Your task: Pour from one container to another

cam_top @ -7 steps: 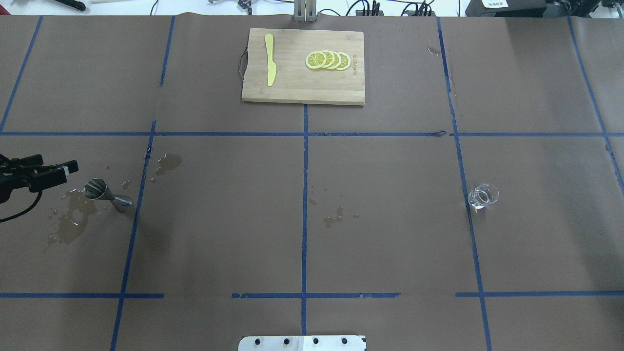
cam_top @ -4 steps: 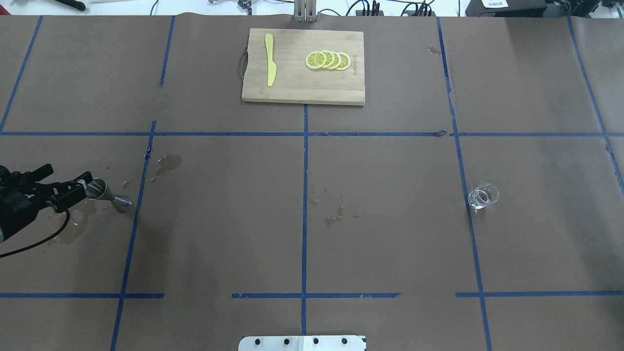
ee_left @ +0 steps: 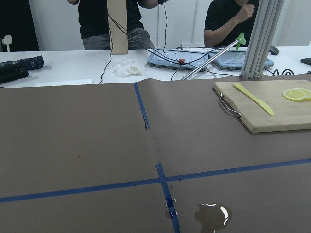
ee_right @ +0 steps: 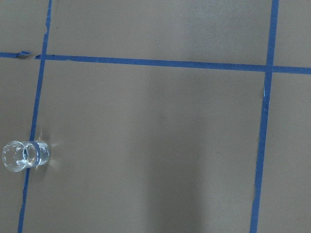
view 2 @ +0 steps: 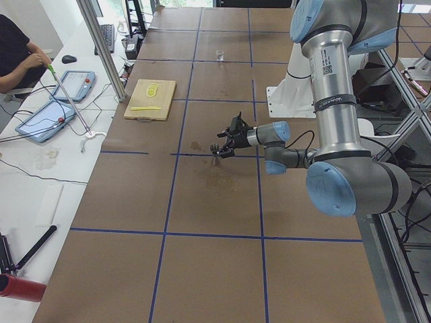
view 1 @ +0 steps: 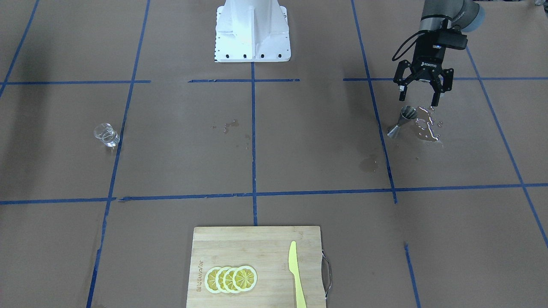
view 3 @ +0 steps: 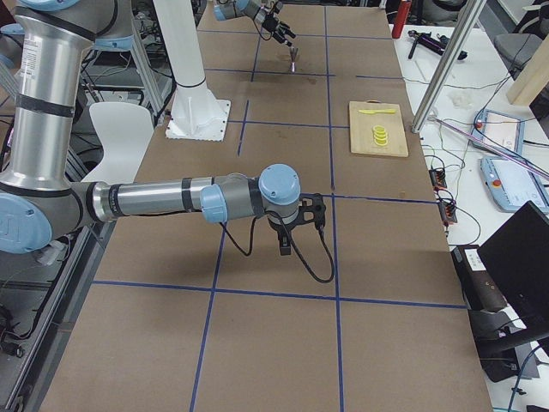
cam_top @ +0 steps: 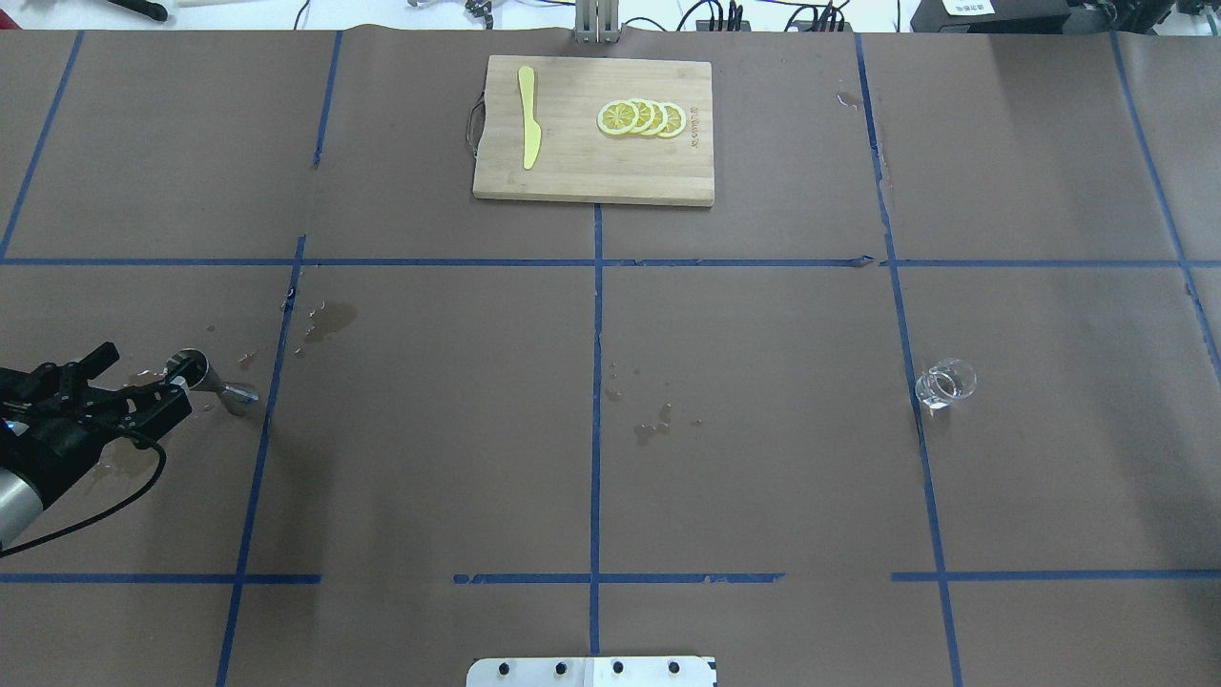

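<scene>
The steel jigger [cam_top: 212, 379] [view 1: 401, 121] stands upright at the table's left side, amid spilled liquid. My left gripper [cam_top: 143, 375] [view 1: 418, 101] hangs open right beside it, one fingertip [cam_top: 178, 384] close against the jigger's upper rim; I cannot tell whether they touch. The left wrist view shows neither. The clear glass beaker [cam_top: 945, 383] [view 1: 105, 134] [ee_right: 25, 155] stands alone far off on the right side, by a blue tape line. My right gripper [view 3: 298, 227] shows only in the exterior right view, well away from the beaker, and it is open.
A wooden cutting board [cam_top: 591, 167] with lemon slices [cam_top: 641, 118] and a yellow knife [cam_top: 527, 119] lies at the far centre. Wet patches [cam_top: 134, 439] spread around the jigger, smaller ones [cam_top: 653, 425] mid-table. The robot base [view 1: 252, 30] stands at the near edge.
My left gripper has come in from the left edge toward the jigger, swinging nearer the robot's side, and now sits close to its rim. Jigger and beaker have not moved.
</scene>
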`<control>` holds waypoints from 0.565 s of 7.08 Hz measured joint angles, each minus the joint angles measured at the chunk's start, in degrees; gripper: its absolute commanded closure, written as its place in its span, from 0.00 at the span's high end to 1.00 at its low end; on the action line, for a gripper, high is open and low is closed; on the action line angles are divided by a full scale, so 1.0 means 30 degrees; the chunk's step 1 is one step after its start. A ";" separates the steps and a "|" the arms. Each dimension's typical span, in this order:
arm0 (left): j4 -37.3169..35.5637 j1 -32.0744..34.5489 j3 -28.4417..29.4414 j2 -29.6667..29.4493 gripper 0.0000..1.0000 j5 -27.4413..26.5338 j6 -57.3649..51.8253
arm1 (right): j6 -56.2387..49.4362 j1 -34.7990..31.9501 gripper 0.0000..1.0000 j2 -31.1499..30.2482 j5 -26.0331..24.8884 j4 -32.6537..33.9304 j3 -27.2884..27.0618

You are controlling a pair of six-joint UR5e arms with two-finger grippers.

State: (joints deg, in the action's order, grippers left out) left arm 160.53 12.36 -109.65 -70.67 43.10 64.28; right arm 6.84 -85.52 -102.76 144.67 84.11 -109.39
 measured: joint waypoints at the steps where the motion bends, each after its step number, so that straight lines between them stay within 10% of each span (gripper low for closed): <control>1: -0.0018 -0.0505 0.0403 -0.0117 1.00 -0.0980 0.0356 | -0.0006 0.0001 1.00 0.0004 0.0000 0.0007 0.0024; 4: -0.0042 -0.0987 0.1462 -0.0935 1.00 -0.2140 0.0530 | -0.0008 0.0001 1.00 0.0005 0.0000 0.0015 0.0037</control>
State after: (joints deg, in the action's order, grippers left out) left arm 160.41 9.40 -105.26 -73.48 36.68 65.88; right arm 6.82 -85.52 -102.74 144.67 84.16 -109.28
